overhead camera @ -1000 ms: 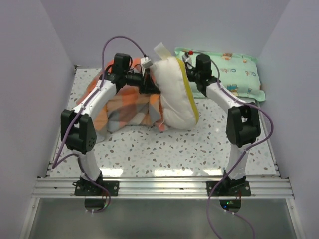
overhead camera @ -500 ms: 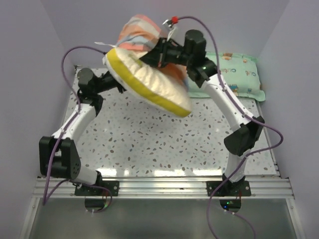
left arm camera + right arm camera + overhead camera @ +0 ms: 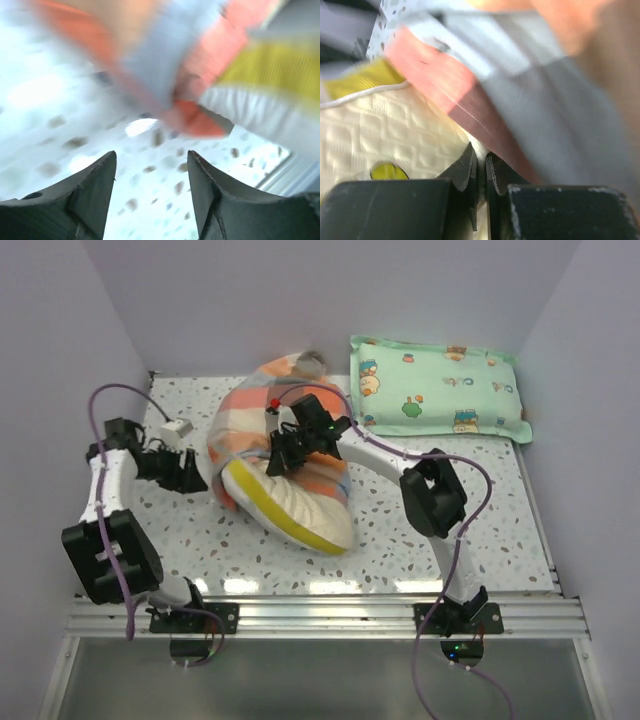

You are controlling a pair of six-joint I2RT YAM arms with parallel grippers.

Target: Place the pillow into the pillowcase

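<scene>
The task is about half done, as I judge it. The pillow [image 3: 300,515] lies on the desk [image 3: 420,530] with its far part already inside the pillowcase [image 3: 255,405]. Its near part, with the yellow edge and the cream quilted face, is outside the opening, just below the right tool [image 3: 480,167]. What is left is to draw the plaid cloth over this bare part until nothing yellow shows.

The right arm reaches across to its left and bends down over the bundle, so its tool rests on top, at the border between case and pillow. This tool is clenched. It seems to pinch the hem of the pillowcase, but the wrist view is blurred, so I am not sure.

The left arm is folded low over the desk. The left tool [image 3: 151,155] is released and holds nothing, and the bundle lies just ahead of its fingers, apart from them
</scene>
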